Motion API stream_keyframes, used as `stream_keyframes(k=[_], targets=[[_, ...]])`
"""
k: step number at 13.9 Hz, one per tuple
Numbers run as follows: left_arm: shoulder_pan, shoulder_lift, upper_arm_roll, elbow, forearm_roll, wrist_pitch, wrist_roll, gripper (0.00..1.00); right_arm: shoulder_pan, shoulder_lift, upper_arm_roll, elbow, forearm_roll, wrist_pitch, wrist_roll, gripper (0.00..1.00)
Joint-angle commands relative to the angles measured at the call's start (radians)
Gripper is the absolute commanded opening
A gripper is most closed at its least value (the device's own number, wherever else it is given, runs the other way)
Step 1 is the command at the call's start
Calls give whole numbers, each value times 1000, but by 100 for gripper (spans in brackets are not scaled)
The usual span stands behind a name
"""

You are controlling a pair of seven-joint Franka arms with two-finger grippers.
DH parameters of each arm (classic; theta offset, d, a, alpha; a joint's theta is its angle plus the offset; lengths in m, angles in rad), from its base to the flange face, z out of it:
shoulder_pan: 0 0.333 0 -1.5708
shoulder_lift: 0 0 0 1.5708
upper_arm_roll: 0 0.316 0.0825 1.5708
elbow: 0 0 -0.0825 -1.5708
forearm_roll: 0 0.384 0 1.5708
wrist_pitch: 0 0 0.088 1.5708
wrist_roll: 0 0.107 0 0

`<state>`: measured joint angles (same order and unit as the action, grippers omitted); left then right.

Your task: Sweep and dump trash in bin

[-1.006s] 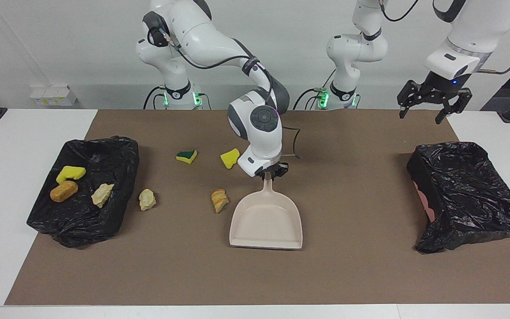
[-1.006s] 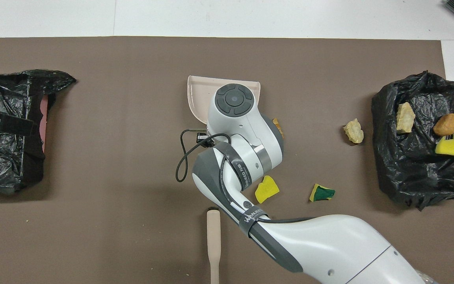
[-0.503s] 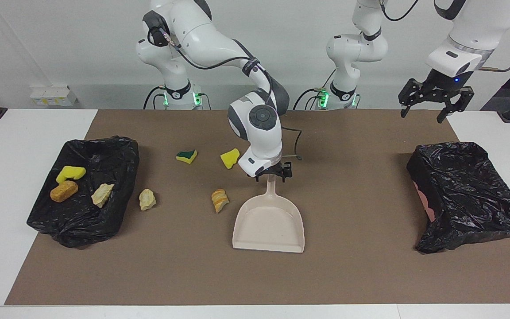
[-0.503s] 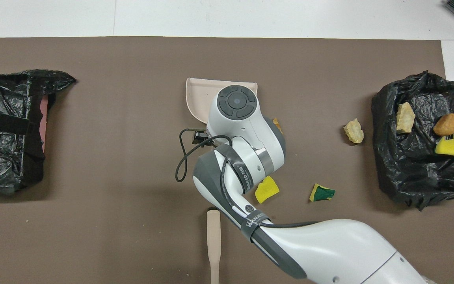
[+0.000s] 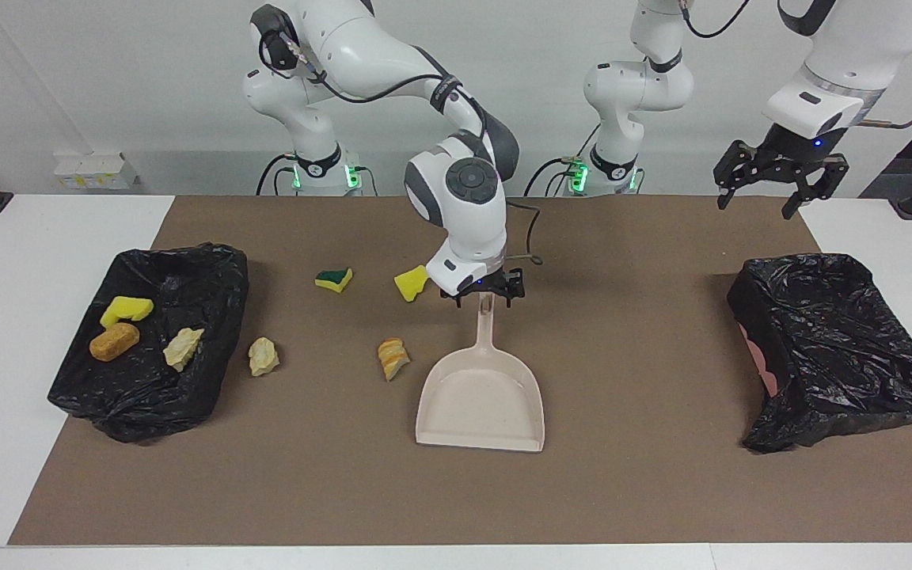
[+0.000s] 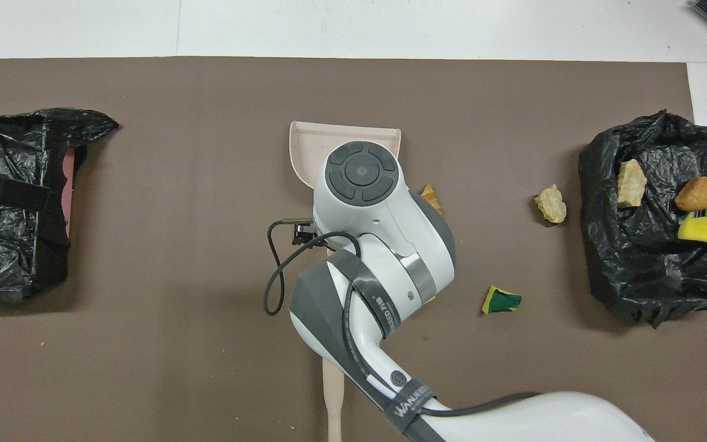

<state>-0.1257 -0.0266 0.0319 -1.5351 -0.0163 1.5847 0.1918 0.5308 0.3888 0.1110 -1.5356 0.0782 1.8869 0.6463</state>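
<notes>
The right claw is hanging apart over the dustpan handle; the left claw is waiting apart. The claw is clear of the handle, with the pan lying still beside the striped scrap.

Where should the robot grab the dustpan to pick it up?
By its handle, from straight above. The dustpan lies flat, and the thin handle points toward the robots, narrow enough for two fingers. The open right gripper is already over the handle's end.

2 white arms, grey joints, black cables, black grippers.
</notes>
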Motion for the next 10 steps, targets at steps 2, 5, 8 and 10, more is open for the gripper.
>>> stream_keyframes(k=[2, 5, 8, 10], targets=[[-8, 20, -29, 7, 18, 61, -6, 100, 24, -161, 10, -205, 32, -25, -8, 100], [-9, 69, -82, -3, 19, 144, -70, 100, 55, -260, 16, -375, 131, 7, -13, 100], [-11, 129, -145, -19, 21, 220, -141, 100, 100, -347, 16, -535, 156, 102, -4, 100], [-11, 134, -196, -78, 29, 283, -178, 100, 116, -378, 16, -596, 176, 130, -5, 100]])
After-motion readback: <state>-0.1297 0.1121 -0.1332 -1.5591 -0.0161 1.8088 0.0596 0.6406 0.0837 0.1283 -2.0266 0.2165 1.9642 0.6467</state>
